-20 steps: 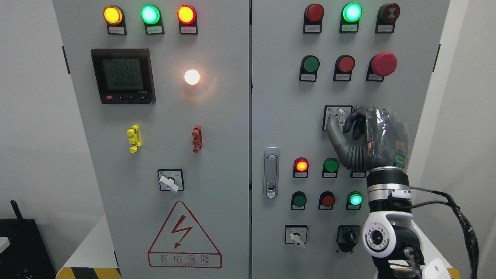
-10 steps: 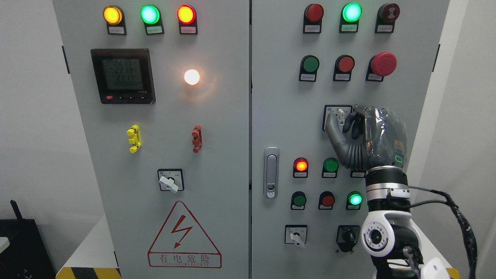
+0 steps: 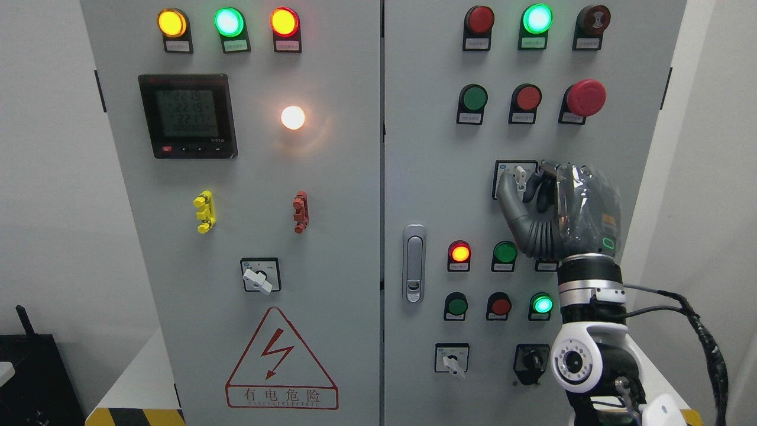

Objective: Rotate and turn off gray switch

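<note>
The right robot hand (image 3: 547, 204) grasps the gray switch (image 3: 520, 176), thumb and fingers pinched on its upright handle, on the right door (image 3: 426, 148) of a gray electrical cabinet. That door carries two rotary switches with pale handles counting the held one, plus one black knob (image 3: 531, 359). The left door (image 3: 248, 195) holds three lit lamps along its top, a digital meter (image 3: 187, 115), one white glowing lamp (image 3: 293, 118) and a single rotary switch (image 3: 259, 278).
</note>
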You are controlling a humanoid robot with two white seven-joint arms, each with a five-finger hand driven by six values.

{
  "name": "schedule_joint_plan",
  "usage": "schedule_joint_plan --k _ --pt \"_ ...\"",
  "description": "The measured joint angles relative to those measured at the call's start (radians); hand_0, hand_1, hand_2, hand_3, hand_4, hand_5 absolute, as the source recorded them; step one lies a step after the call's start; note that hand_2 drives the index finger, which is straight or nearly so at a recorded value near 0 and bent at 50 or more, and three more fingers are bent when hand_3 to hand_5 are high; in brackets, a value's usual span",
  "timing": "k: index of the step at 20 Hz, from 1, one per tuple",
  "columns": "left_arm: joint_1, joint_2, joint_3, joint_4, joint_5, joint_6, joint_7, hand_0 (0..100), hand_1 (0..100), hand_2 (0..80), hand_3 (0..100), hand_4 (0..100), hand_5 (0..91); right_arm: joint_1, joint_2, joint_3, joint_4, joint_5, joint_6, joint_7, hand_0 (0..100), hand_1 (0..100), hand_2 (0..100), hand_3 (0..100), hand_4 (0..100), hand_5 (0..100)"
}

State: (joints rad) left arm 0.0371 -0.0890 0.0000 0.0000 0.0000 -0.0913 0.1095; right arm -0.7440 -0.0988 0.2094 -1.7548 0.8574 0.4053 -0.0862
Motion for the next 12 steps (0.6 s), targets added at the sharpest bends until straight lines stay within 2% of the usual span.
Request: schedule_joint_plan --k 12 --pt "0.000 0.000 0.000 0.000 0.000 0.000 0.000 12 39 0.0 0 0 0.0 0.005 -0.008 -0.009 -0.012 0.001 0.001 -0.007 52 30 76 97 87 99"
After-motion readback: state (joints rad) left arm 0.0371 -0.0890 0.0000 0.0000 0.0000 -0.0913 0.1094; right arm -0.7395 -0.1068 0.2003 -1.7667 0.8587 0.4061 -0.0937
